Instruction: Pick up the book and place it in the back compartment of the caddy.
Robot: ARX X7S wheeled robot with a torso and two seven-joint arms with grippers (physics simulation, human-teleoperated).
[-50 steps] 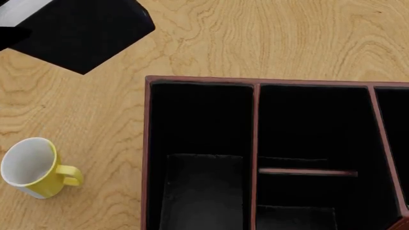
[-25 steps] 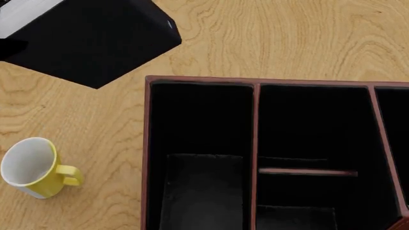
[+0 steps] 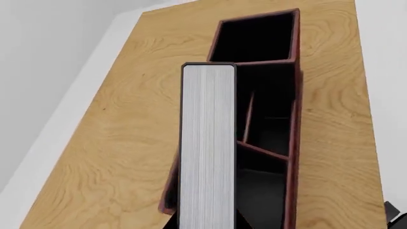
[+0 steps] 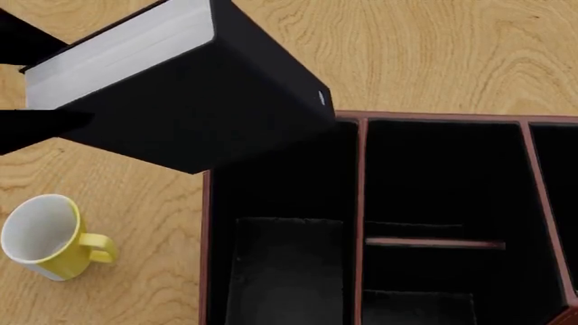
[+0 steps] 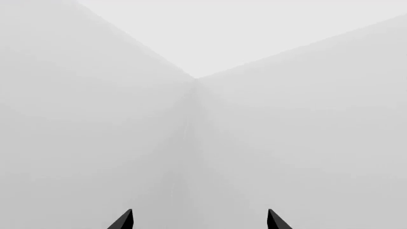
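Book [image 4: 194, 101]: rigid, thick, fairly heavy; smooth covers. Clamped across covers in left hand [image 4: 36, 125], above caddy [image 4: 361, 176] corner.

book [image 4: 208, 108]: black cover, white page edges. caddy [image 4: 361, 176]: reddish-brown walls, black interior. mug [image 4: 45, 237]: yellow outside, white inside. desk [image 4: 434, 54]: light wood grain.

One black book [image 4: 216, 108], one yellow-and-white mug [image 4: 45, 237], and one reddish-brown caddy [image 4: 361, 120] on one wooden table [image 4: 434, 54].
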